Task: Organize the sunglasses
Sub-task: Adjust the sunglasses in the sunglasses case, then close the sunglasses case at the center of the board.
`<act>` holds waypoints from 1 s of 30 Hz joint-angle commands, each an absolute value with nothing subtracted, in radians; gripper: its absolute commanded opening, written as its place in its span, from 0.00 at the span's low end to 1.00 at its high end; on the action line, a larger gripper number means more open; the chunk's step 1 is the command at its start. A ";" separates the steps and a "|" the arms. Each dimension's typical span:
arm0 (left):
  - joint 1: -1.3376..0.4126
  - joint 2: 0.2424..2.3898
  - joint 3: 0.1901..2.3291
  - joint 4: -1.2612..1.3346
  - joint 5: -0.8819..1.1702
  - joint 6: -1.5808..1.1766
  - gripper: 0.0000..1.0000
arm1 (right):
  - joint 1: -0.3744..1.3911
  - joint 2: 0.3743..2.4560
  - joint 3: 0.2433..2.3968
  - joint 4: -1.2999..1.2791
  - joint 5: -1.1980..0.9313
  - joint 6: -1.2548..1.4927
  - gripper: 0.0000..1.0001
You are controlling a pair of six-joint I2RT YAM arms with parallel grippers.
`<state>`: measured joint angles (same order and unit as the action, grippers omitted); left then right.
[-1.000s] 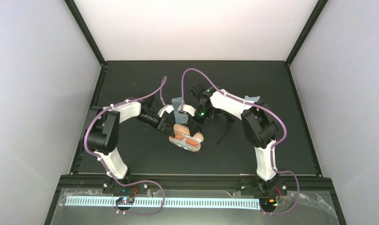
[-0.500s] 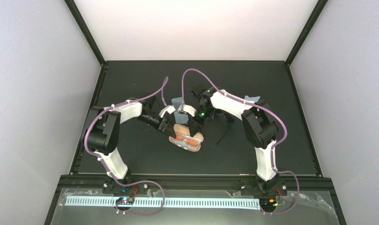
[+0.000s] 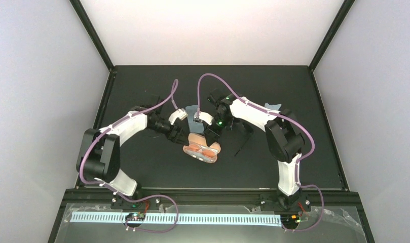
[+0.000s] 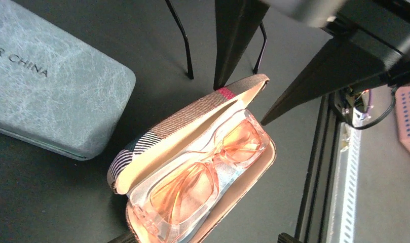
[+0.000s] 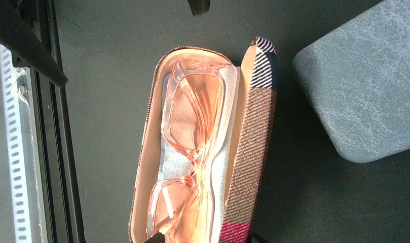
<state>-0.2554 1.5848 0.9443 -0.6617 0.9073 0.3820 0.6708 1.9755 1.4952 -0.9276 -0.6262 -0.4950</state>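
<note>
Black tabletop between pale walls carries the whole scene. On it, the reddish sunglasses lie folded with the lenses up inside an open plaid case. They rest on a light cloth, directly under the right jaws and just in front of the left jaws. The lid stands up along 1 long side of the case.

I judge that this pair is already stored and that closing the lid is the step in hand. To do it well, 1 finger should press the lid over its hinge slowly while the tray is kept from sliding. The cloth and the frame must sit fully inside the rim, so that nothing is pinched.

The right gripper has its jaws about half apart, astride the far end of the case. 1 finger is at the outer face of the lid and the other is near the tray corner. I cannot tell if they press on the case or only stand beside it. The left gripper has its jaws wide apart at the near end of the case and clamps nothing.

A closed blue-grey case lies just outside the lid-side finger. The black sunglasses lie on the table beyond the right jaws, with only thin arms visible, so 1 of the 2 pairs is not yet stored.
</note>
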 commanded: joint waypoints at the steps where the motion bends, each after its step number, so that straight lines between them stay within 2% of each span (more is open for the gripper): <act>1: -0.250 1.510 0.907 -0.589 0.848 0.455 0.74 | 0.666 1.945 1.489 -0.915 -0.617 -0.506 0.43; 11: -0.276 1.288 0.729 -0.425 0.758 0.783 0.78 | 0.667 1.949 1.492 -0.916 -0.652 -0.501 0.43; 16: -0.288 1.275 0.720 -0.446 0.752 0.888 0.69 | 0.667 1.948 1.491 -0.914 -0.667 -0.502 0.43; 30: -0.282 1.669 0.993 -0.763 0.781 0.621 0.47 | 0.667 1.910 1.456 -0.897 -0.721 -0.517 0.42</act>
